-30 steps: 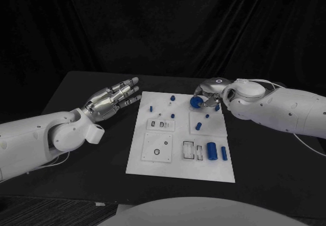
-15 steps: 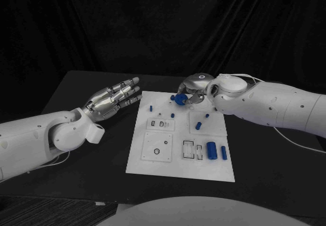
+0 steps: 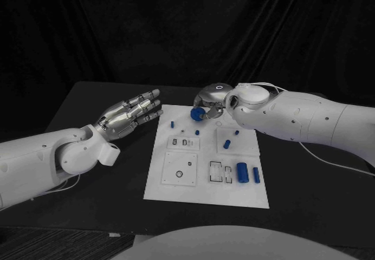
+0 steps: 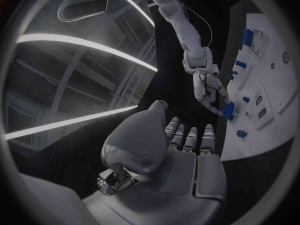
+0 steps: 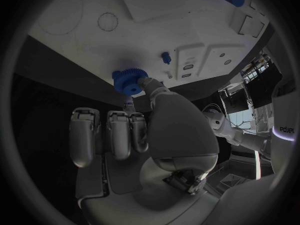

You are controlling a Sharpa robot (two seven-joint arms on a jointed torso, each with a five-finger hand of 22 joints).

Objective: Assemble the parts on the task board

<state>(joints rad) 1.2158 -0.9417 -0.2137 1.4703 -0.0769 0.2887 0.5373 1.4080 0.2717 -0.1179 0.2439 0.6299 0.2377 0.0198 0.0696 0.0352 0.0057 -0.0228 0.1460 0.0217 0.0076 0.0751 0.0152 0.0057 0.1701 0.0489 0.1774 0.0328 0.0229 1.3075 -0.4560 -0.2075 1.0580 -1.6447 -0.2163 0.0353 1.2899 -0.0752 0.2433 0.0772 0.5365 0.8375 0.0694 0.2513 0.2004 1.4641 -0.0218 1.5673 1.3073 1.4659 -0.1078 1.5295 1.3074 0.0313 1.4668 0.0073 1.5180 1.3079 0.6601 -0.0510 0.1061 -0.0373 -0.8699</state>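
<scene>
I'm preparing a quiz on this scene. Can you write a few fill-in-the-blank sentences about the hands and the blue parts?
1. The blue gear is held by the robot's ____ hand.
2. The left hand holds nothing, its fingers ____.
3. The task board is ____ in colour.
4. The largest blue cylinder lies on the ____.

Missing words: right; apart; white; task board

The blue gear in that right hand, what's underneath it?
Under the blue gear, pinched by the right hand, lies the far part of the white task board, near a small blue peg. The spot directly beneath is covered by gear and fingers.
</scene>
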